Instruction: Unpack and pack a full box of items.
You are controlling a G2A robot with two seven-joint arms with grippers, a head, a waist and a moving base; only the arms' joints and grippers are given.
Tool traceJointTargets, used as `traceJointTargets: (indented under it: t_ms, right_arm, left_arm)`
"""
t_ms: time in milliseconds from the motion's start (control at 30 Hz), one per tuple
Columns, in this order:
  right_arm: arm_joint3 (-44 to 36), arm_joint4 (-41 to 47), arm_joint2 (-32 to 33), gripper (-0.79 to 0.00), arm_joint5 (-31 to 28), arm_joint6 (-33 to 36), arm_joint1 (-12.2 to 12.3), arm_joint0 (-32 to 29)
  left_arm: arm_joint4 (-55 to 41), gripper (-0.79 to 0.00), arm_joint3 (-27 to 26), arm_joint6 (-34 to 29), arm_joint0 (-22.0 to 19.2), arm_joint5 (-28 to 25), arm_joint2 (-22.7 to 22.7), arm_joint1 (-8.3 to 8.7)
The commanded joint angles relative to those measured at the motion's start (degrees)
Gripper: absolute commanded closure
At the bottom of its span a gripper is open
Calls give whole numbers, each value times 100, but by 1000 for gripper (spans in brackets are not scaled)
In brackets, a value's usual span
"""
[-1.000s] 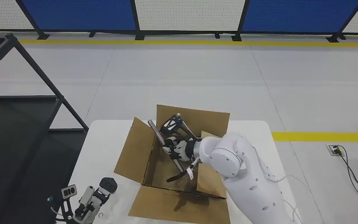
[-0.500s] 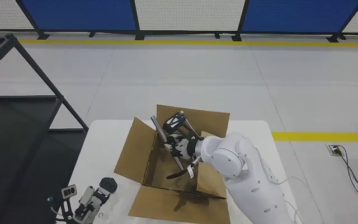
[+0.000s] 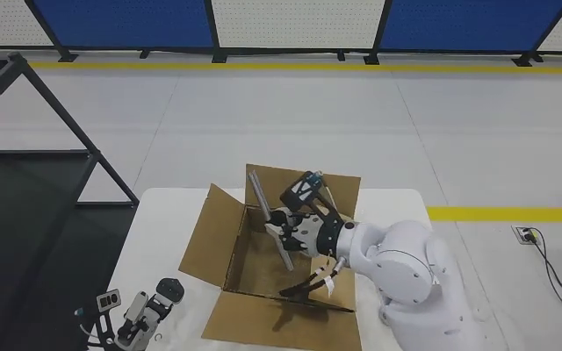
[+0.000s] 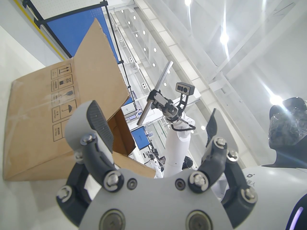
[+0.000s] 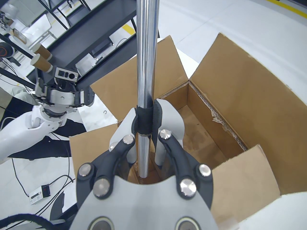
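While the right hand [image 5: 145,118] pinches a shiny metal rod [image 5: 145,48] between its two pads, gripping it near the middle, the rod hangs tilted above the open cardboard box [image 3: 303,182] at the middle of the top view. Its lower end is over the box's opening and its upper end leans toward the upper left of the frame, above the corner where two flaps meet. The box sits on a white tabletop [image 3: 167,230] with three flaps folded outward and the right one folded inward, and its brown floor shows past the rod in the right wrist view. The left hand [image 4: 156,120] is at the lower left corner of the top view, well apart from the box, its fingers spread wide. A black shelf frame [image 3: 53,158] stands at the left edge, and blue panels [image 3: 123,22] line the top.
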Motion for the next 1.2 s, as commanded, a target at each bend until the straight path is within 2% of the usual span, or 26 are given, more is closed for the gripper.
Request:
traceJointTargets:
  t_ms: [0,367,667,800,1167]
  right_arm:
    - [-364,191,274,0,28,62,49,-248]
    - [-1671,669,1696,0,201,80,298,-1642]
    - [-2204,1001,2780,0,124,-300,443,-2975]
    - [-2254,992,3292,0,275,-430,495,-3536]
    - [-2286,878,3337,0,373,-398,509,-3601]
  left_arm:
    - [0,-785,0,0,0,0,0,0]
    - [0,-785,0,0,0,0,0,0]
    - [0,-785,0,0,0,0,0,0]
    - [0,-785,0,0,0,0,0,0]
    - [0,-785,0,0,0,0,0,0]
